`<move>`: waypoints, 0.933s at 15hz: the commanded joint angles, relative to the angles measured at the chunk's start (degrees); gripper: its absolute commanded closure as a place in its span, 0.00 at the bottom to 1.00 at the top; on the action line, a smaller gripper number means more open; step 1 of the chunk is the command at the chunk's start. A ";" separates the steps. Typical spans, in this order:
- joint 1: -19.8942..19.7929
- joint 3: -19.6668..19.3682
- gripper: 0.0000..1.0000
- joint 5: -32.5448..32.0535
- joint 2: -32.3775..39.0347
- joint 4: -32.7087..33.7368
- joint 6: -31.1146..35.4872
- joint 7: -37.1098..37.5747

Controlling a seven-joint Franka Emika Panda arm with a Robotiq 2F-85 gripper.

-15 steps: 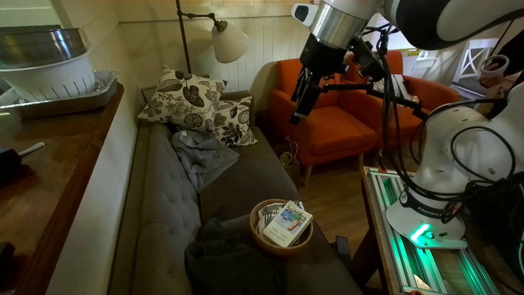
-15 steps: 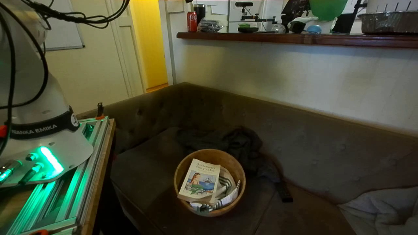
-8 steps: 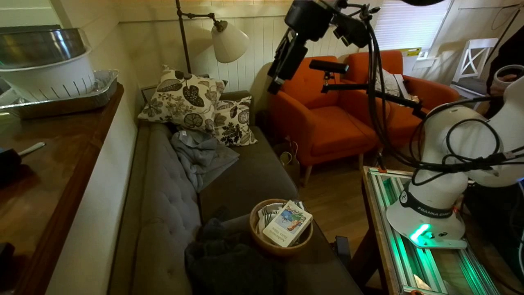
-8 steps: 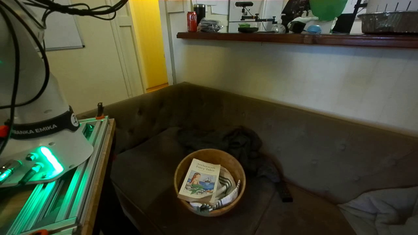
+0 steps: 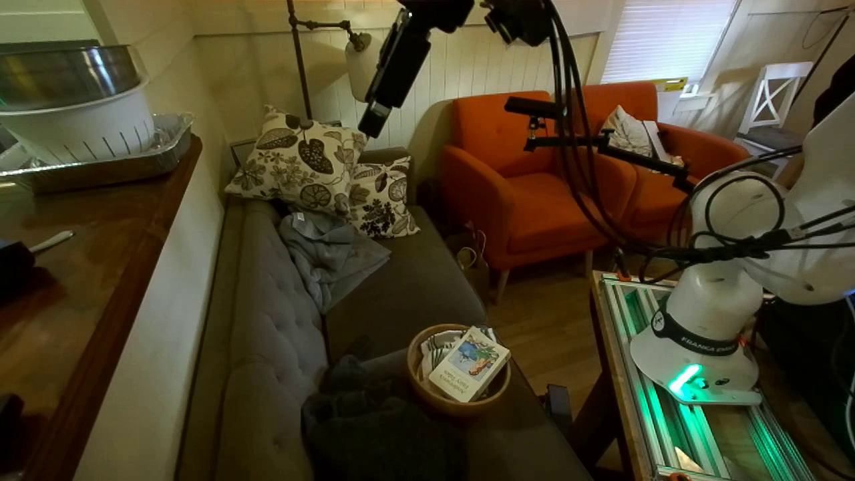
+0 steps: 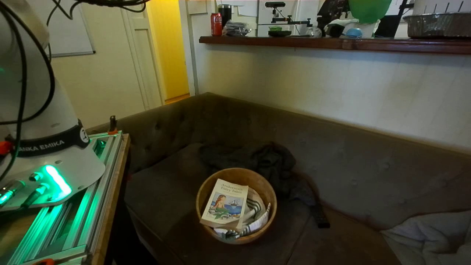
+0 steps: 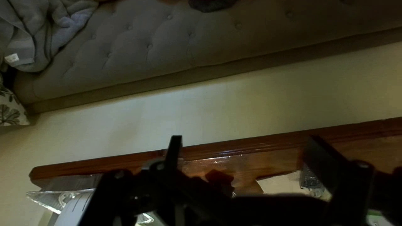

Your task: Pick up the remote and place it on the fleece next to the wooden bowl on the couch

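Note:
The black remote [image 6: 321, 216] lies on the couch [image 6: 349, 239], its far end against the dark fleece [image 6: 274, 162]. The dark fleece also shows in an exterior view [image 5: 374, 421], where the remote is too dark to make out. The wooden bowl [image 6: 270, 187] sits on the couch seat beside the fleece, holding a book and a striped cloth; it shows in both exterior views [image 5: 457, 409]. My gripper [image 5: 374, 120] is high above the couch's pillow end, far from the remote. In the wrist view its fingers [image 7: 245, 139] stand wide apart with nothing between.
A grey blanket [image 5: 327, 254] and patterned pillows [image 5: 314, 157] are at the couch's far end. A wooden counter [image 7: 238, 147] with a foil tray [image 5: 100, 177] runs behind the couch back. A lamp [image 5: 361, 67] and orange armchairs [image 5: 541, 200] stand nearby.
In an exterior view my gripper has swung left and upward, from in front of the orange armchair to above the pillows. The remote, bowl and fleece have not moved.

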 commanded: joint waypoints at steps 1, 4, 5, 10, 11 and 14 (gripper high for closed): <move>-0.22 0.78 0.00 0.04 1.08 1.35 -0.18 0.48; -0.17 1.32 0.00 0.00 2.28 2.89 -0.27 1.14; -0.19 1.32 0.00 0.00 2.28 2.95 -0.28 1.14; 0.16 2.16 0.00 -1.39 5.31 5.22 1.98 0.10; 0.45 2.45 0.00 -1.43 6.58 6.20 2.83 -0.69; 1.32 3.67 0.00 -1.42 11.92 10.52 4.36 -3.27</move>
